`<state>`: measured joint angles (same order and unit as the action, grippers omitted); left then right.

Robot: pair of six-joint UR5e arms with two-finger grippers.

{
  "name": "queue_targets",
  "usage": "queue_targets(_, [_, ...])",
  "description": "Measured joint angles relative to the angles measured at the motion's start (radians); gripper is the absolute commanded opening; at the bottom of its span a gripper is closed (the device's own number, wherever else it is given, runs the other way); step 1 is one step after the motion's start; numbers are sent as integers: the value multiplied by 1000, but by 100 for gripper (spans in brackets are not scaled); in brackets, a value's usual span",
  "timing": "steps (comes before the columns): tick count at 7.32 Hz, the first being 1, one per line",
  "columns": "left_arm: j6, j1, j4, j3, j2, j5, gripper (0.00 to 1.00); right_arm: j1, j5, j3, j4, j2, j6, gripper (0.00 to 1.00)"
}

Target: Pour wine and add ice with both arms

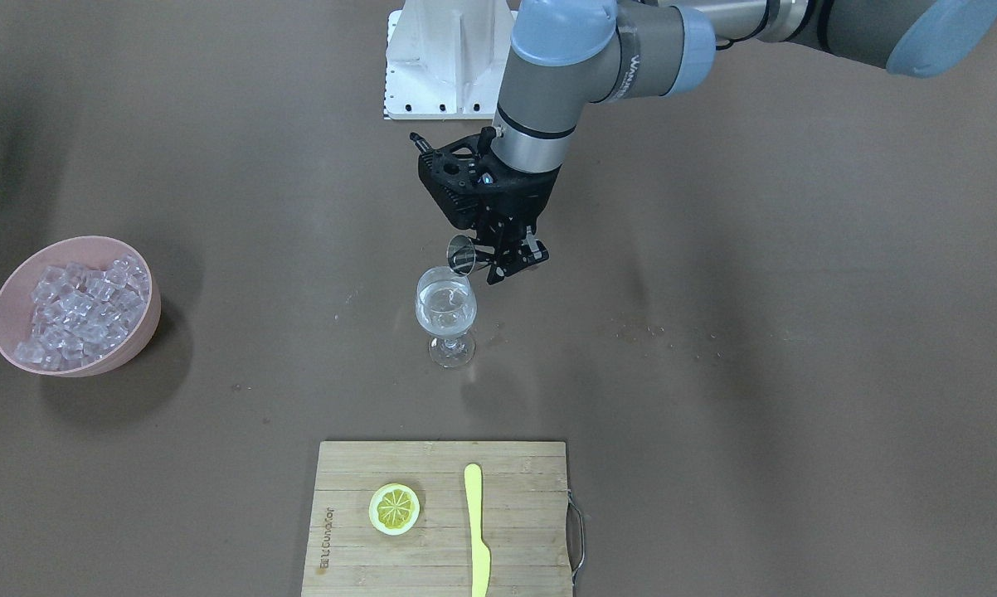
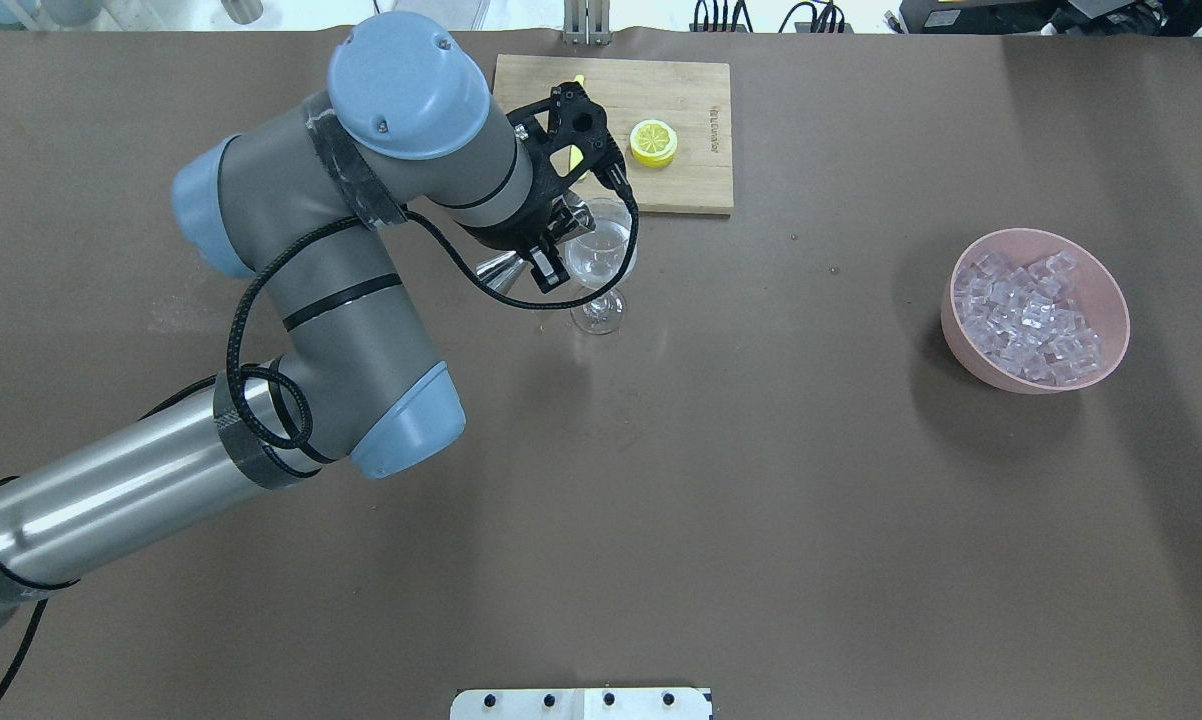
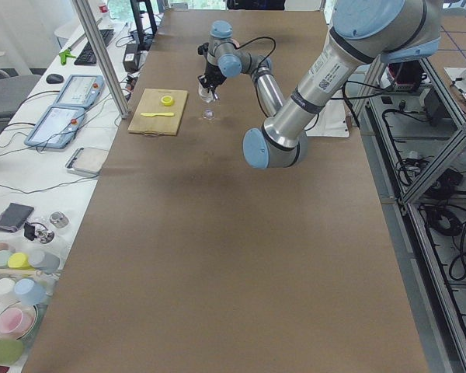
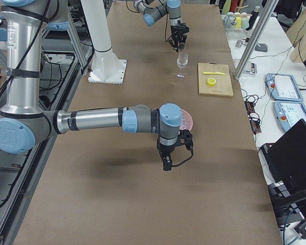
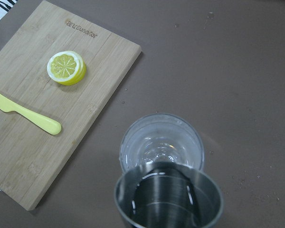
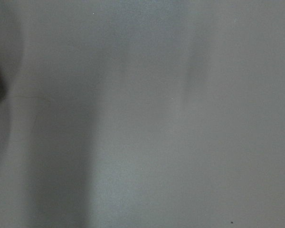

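I saw the left gripper (image 1: 511, 255) with its jaws pinching a small steel measuring cup (image 1: 463, 254), tipped at the rim of the clear stemmed wine glass (image 1: 451, 352), which held a little clear wine (image 1: 446, 317). The translucent ice cubes (image 1: 80, 311) lay in a round pink bowl (image 1: 146, 323) at 9 o'clock from the glass in the front-facing view, well apart. The right gripper (image 4: 166, 164) hung beside that bowl, and I could not tell how its jaws stood.

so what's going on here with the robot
The left gripper holds a small metal cup tipped over the rim of a wine glass that has clear liquid in it. The right arm hangs over the table near the pink bowl of ice cubes. A lemon slice and a yellow knife lie on the cutting board.
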<state>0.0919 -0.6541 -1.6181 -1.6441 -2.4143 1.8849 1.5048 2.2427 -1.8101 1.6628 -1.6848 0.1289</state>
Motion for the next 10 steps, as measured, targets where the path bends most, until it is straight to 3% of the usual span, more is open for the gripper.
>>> queue_targets(10, [-86,31,157,26,-70,-122,0,0,0,-1,0,-3,0,100])
